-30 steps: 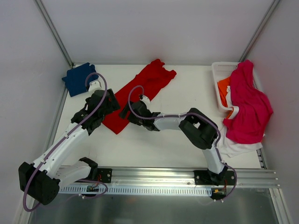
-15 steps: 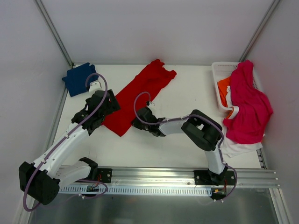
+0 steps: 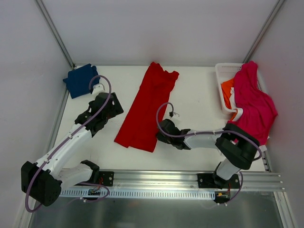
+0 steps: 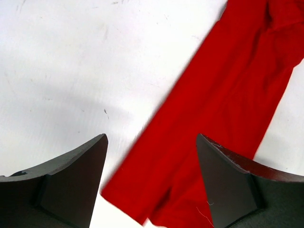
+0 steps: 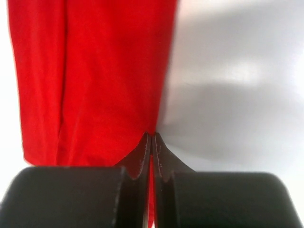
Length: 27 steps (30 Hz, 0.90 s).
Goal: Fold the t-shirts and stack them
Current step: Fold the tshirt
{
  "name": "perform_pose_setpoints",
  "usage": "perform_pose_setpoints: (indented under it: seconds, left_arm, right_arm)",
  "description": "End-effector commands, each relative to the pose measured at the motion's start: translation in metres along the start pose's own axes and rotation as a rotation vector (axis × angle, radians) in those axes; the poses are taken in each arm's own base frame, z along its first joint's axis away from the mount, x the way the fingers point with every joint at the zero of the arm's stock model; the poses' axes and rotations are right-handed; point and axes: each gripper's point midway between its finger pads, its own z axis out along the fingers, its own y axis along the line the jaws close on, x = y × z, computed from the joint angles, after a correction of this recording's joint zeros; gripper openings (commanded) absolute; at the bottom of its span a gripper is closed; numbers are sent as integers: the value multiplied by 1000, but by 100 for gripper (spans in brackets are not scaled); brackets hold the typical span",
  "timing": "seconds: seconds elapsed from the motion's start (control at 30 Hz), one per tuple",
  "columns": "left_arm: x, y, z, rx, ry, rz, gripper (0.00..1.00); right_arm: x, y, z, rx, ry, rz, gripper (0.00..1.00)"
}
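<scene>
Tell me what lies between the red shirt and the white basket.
Nothing: bare table separates the red shirt from the white basket, per the top external view.

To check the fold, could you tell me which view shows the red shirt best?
The top view: the red shirt lies full length. The left wrist shows only part of it; the right wrist only the edge the right gripper pinches.

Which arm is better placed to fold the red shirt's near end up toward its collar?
Probably right. The right gripper is shut on the red shirt's right edge, ready to carry it. The left gripper hangs open to the left of the shirt, gripping nothing.
</scene>
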Motion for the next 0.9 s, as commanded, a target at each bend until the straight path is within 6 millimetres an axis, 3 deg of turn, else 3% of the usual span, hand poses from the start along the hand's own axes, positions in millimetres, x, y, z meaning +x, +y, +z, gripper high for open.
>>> perform_pose_setpoints:
  seconds: [0.0, 0.1, 0.2, 0.43, 0.47, 0.53, 0.57, 0.63, 0.7, 0.87]
  left_arm:
    - [8, -11, 3, 41, 34, 4, 76]
    - [20, -21, 2, 103, 94, 36, 76]
    - [43, -29, -1, 182, 186, 70, 76]
    - [108, -36, -24, 324, 360, 133, 76]
    - [112, -39, -30, 347, 367, 123, 76]
    - [129, -40, -42, 391, 407, 130, 76]
    - [136, -41, -47, 415, 429, 130, 76]
    - [149, -38, -59, 460, 458, 122, 76]
    - [168, -31, -68, 488, 504, 115, 76]
    - [189, -25, -91, 568, 537, 74, 77]
  right_arm:
    - [1, -71, -30, 190, -22, -86, 0]
    - [-8, -102, -49, 264, -71, -106, 0]
    - [-20, -125, -68, 305, -123, -117, 0]
    - [-35, -141, -77, 321, -146, -129, 0]
    - [-36, -135, -75, 315, -133, -157, 12]
    - [-34, -130, -76, 333, -96, -189, 49]
    - [-33, -130, -77, 341, -81, -200, 88]
    - [-32, -129, -80, 351, -79, -213, 99]
    - [-31, -129, -89, 352, -90, -230, 100]
    - [-32, -137, -121, 359, -145, -249, 100]
